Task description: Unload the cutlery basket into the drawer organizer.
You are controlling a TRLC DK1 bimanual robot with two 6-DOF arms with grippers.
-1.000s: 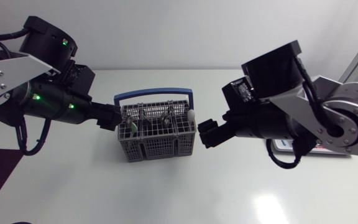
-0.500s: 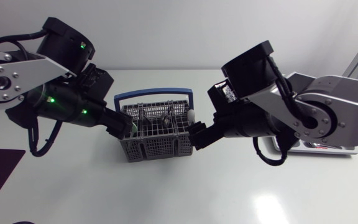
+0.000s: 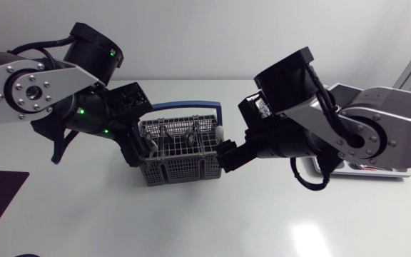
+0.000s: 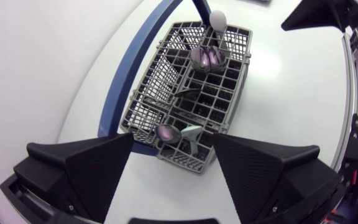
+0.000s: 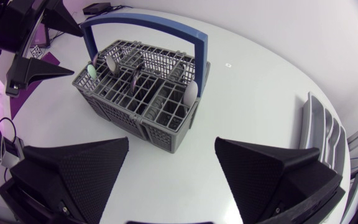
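Both claws are empty, so by my judgement the unloading has hardly begun. The left claw (image 4: 173, 142) hangs with its two fingers spread wide and nothing touching them. Just under and ahead of it is the near end of the cutlery basket (image 4: 197, 93). There a spoon (image 4: 166, 132) lies bowl up in the end compartment, beside a pale handle. Farther from this claw, at the basket's other end, more spoon bowls (image 4: 205, 57) and a white-tipped piece (image 4: 218, 18) stand in their compartments by the blue handle (image 4: 132, 65). The right claw (image 5: 172, 149) is likewise wide open and holds nothing. It sits low, near the basket's opposite end wall and apart from it. The drawer organizer (image 5: 322, 127) lies well off to this claw's side on the table (image 5: 253, 81), far from the basket. The right arm hides most of it from above, and I cannot tell whether any piece lies in it. Every piece seen sits in the basket, so picking and carrying across look mostly undone.
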